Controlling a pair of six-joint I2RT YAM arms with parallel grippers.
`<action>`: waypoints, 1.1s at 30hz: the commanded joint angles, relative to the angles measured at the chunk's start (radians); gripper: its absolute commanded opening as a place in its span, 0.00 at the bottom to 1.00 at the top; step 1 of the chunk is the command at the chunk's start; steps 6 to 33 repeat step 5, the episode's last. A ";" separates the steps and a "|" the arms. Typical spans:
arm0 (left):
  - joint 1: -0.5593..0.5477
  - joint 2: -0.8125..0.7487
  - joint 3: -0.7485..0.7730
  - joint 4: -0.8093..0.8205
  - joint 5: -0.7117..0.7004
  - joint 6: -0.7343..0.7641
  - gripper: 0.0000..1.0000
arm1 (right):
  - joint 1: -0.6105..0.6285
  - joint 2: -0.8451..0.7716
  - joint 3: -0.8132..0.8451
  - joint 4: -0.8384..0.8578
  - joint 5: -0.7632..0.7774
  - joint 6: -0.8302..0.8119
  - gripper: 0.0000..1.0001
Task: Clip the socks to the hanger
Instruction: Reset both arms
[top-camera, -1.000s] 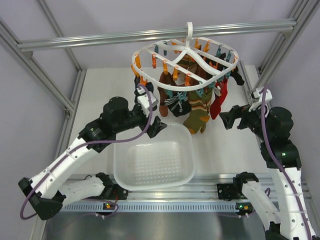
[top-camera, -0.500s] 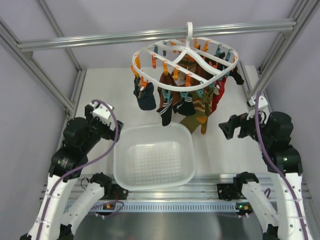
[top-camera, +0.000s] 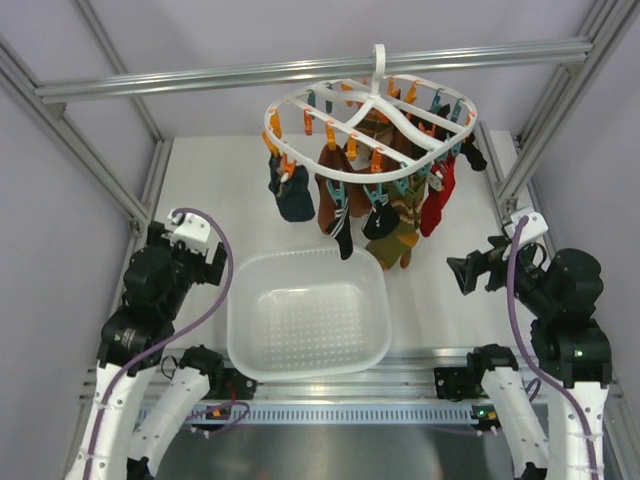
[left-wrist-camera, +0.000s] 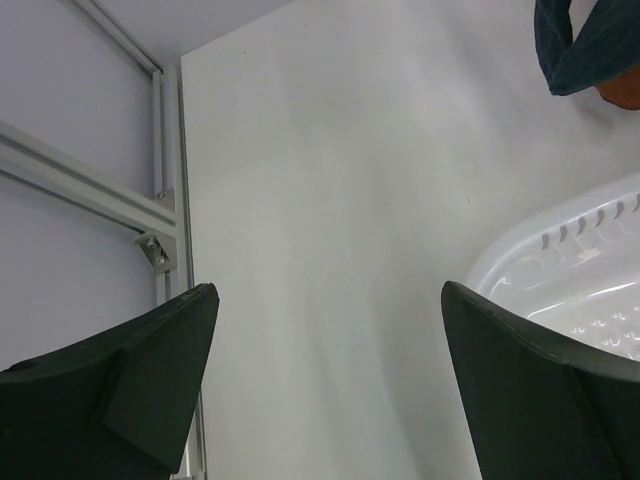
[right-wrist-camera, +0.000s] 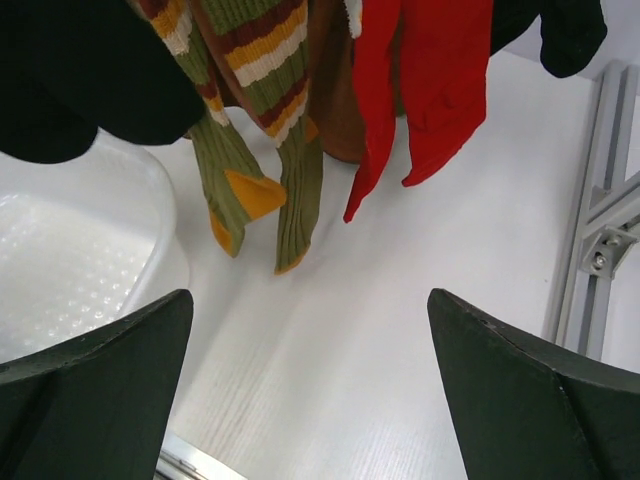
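The hanger (top-camera: 377, 101) hangs from the top bar, at 12 o'clock from the white basket (top-camera: 378, 300). The two red socks (top-camera: 437, 205) are clipped at its 3 o'clock side, just beside the brown-green striped socks (top-camera: 398, 225). The left gripper (top-camera: 214, 264) is at 9 o'clock from the basket and the right gripper (top-camera: 463, 272) at 3 o'clock; both claws are spread wide and hold nothing

The socks (right-wrist-camera: 430, 80) are bright red, the striped socks (right-wrist-camera: 290, 150) olive with brown, yellow and white bands, the navy sock (top-camera: 295, 200) plain, the hanger (top-camera: 300, 97) white with orange and teal clips (top-camera: 308, 125), the basket (top-camera: 310, 372) white.
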 joint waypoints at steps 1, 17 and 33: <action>0.008 -0.010 -0.003 0.024 -0.014 -0.025 0.98 | -0.014 -0.025 -0.008 -0.015 0.006 -0.040 1.00; 0.008 -0.009 0.011 0.034 -0.029 -0.034 0.98 | -0.023 -0.034 -0.012 -0.009 0.020 -0.026 1.00; 0.008 -0.009 0.011 0.034 -0.029 -0.034 0.98 | -0.023 -0.034 -0.012 -0.009 0.020 -0.026 1.00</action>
